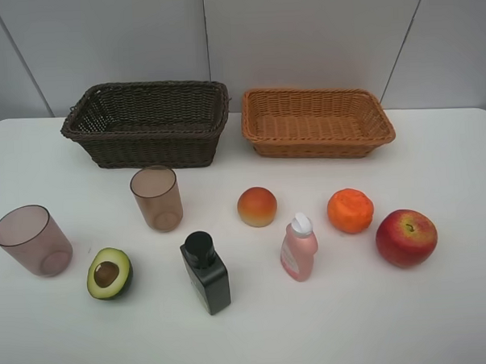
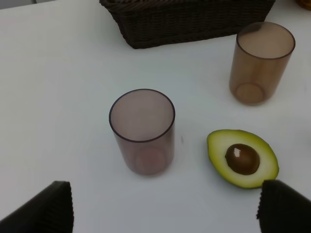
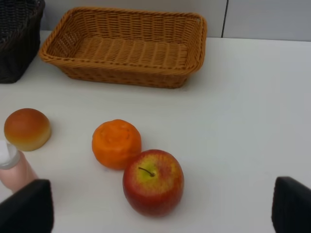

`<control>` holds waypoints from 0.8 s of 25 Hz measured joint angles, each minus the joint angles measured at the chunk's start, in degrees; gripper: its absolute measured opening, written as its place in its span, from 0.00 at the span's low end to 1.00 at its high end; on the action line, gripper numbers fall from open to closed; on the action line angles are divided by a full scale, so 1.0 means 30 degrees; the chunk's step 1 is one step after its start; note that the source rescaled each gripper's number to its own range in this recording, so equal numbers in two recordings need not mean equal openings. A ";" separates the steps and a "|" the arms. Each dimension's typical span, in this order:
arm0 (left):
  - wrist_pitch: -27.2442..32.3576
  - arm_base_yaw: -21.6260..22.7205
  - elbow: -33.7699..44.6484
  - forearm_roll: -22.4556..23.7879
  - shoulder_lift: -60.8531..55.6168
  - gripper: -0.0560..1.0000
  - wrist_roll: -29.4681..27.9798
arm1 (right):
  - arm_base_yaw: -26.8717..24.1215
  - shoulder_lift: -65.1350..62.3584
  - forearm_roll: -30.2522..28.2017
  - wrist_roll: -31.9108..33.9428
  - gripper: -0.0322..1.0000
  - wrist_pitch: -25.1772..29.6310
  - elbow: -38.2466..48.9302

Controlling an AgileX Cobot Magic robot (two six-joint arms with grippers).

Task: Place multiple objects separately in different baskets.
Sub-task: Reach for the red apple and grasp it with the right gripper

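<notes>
**Finding:** nothing is sorted yet. The dark basket (image 1: pixel 148 122) sits at 11 o'clock on the table (image 1: pixel 442 318) and the tan basket (image 1: pixel 317 122) at 1 o'clock. They stand apart, and both show only bare weave.

**Right gripper (image 3: pixel 160 208):** the jaws are spread wide and hold nothing. The apple (image 3: pixel 153 182) lies straight ahead of them, centred between the fingers, at 4 o'clock on the table. It is round, stem up, red with a yellow flush, so no long axis governs your approach. The tangerine (image 3: pixel 116 143) sits just beside it at the apple's 10 o'clock. The tan basket lies at the apple's 11 o'clock.

**Left gripper (image 2: pixel 163 208):** the jaws are fully released and empty. The left cup (image 2: pixel 142 131) stands upright, mouth up, ahead between the fingers, at 8 o'clock on the table. The avocado (image 2: pixel 243 158), cut face up with the pit showing, lies at the cup's 4 o'clock, close to one finger.

**Assessment:** your right arm is the nearer one for the apple and your left for the cup. If you close on the apple, you may nudge the tangerine.
</notes>
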 joint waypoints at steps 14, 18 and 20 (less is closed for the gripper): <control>0.0000 0.0000 0.0000 0.0000 0.0000 1.00 0.0000 | 0.0000 0.7741 0.0000 -0.0017 0.91 0.0076 -0.2263; 0.0000 0.0000 0.0000 0.0000 0.0000 1.00 0.0000 | 0.0000 1.0442 0.0000 -0.0051 0.91 -0.0044 -0.2777; 0.0000 0.0000 0.0000 0.0000 0.0000 1.00 0.0000 | 0.0000 1.1715 0.0000 -0.0065 0.91 -0.0314 -0.2970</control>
